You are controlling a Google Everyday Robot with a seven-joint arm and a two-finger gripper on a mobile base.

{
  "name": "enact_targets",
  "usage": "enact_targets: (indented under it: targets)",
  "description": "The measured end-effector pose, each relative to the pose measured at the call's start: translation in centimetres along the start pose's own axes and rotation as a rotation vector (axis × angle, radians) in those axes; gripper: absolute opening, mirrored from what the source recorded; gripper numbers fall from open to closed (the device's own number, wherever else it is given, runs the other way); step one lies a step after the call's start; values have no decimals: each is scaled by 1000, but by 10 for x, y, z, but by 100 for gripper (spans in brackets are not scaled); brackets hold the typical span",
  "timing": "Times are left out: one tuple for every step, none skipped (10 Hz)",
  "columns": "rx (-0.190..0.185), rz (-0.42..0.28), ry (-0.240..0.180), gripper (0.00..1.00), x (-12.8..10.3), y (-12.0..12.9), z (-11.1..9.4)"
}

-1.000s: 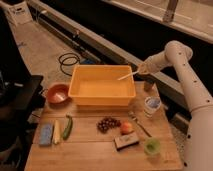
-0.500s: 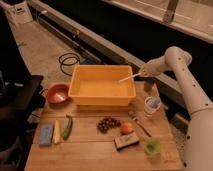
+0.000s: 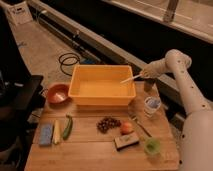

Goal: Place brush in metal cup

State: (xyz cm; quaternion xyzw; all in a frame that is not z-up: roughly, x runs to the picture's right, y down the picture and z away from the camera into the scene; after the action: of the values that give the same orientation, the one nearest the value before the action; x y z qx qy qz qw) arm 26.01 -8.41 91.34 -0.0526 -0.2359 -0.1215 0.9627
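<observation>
Landmark: yellow bin, at the back middle of the wooden table.

The pincer sits just past the bin's right rear corner, clamped shut on the brush. Brush is held by its right end, nearly level, the white handle slanting left and slightly down over the bin's right rim, free end hanging above the bin interior. Likely held high like this to clear the bin wall while being carried.

The metal cup stands just right of the bin's right rear corner, directly under the pincer, upright, mouth up. So the brush is above and just left of the cup, not yet in it. Judgement: brush needs tipping toward vertical before it goes down into the small mouth; a near-level handle would miss or knock the cup.

Others, relative to bin: white cup right of the front corner, red bowl left, grapes in front.

No readable brands, labels or writing on anything.
</observation>
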Motion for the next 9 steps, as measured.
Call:
enact_targets:
  targets:
    - [-3, 3, -4, 0, 2, 0, 4]
    - [-6, 8, -11, 0, 2, 0, 8]
    - [-6, 16, -16, 0, 4, 2, 11]
    - [-9, 26, -22, 0, 6, 5, 13]
    - [-12, 36, -25, 0, 8, 8, 13]
    - [-16, 54, -31, 0, 9, 13, 16]
    - [-21, 64, -36, 1, 10, 16, 18]
    - [-25, 70, -38, 4, 11, 18, 19]
    - [-31, 80, -41, 15, 12, 21, 21]
